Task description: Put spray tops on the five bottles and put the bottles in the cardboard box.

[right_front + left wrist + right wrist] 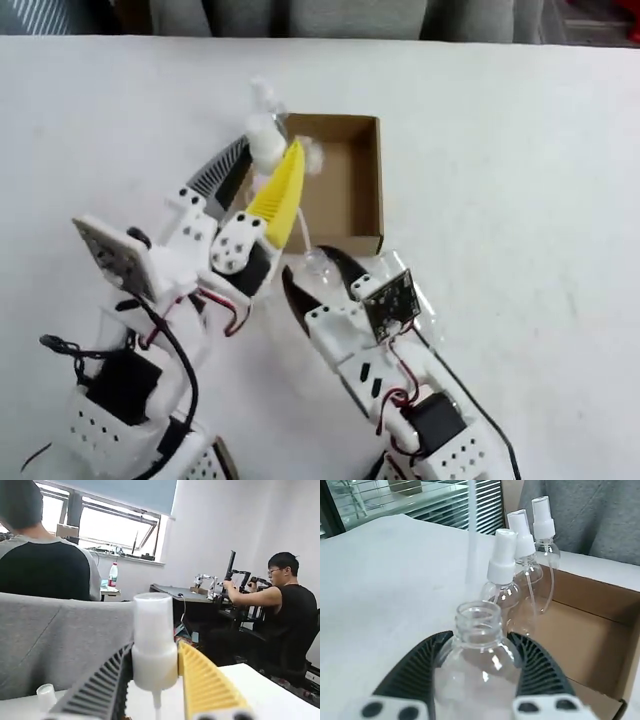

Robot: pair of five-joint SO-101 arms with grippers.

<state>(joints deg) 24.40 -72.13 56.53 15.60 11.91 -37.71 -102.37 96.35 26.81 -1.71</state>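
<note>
Your right gripper (479,637) clamps the open bottle (477,675) below its neck, left gripper (155,653) pinches the spray top (152,622) by its collar; both likely light, slick, crushable, so squeeze gently.

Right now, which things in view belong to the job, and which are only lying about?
Belong to the job:
- spray top, held in the left gripper
- open bottle, held in the right gripper
- three topped bottles
- cardboard box

Only lying about:
- grey seat back
- drink bottle on the far desk
</note>
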